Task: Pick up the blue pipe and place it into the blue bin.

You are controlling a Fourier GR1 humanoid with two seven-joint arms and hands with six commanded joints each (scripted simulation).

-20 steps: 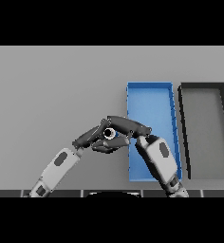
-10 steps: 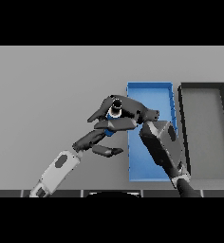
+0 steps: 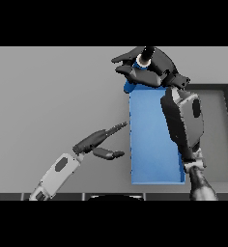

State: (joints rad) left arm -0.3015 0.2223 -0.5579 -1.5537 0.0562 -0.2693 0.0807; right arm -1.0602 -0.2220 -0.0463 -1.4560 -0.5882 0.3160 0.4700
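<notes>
- Head view: right hand (image 3: 147, 67), dark, sits high in the frame at upper centre-right, over the far end of the shallow blue rectangular bin (image 3: 152, 144)
- Its fingers are curled round the short blue pipe (image 3: 136, 77); pipe's black end shows past a pale ring at the top between the fingers, pointing up toward the frame's top edge
- Bit of blue pipe body pokes out below the fingers on the hand's left side, just over the bin's far left corner; can't tell if it touches the bin's rim
- Right forearm, white & grey w/ dark panels, runs down from the hand across the bin's right side to the lower right of the frame, hiding the bin's right wall
- Blue bin lies lengthwise centre to lower centre, flat blue floor showing, left wall & near wall visible
- Dark grey rectangular bin (image 3: 227, 125) stands just beside the blue one on the right, partly hidden behind the arm; its far & right rims show at right edge
- Left hand (image 3: 99, 142) at lower centre-left, just beside the blue bin's left wall, not touching it; fingers straight & spread from the thumb, holding nothing
- Left forearm, white w/ grey patch, comes in from lower left
- All on a plain grey table (image 3: 48, 96)
</notes>
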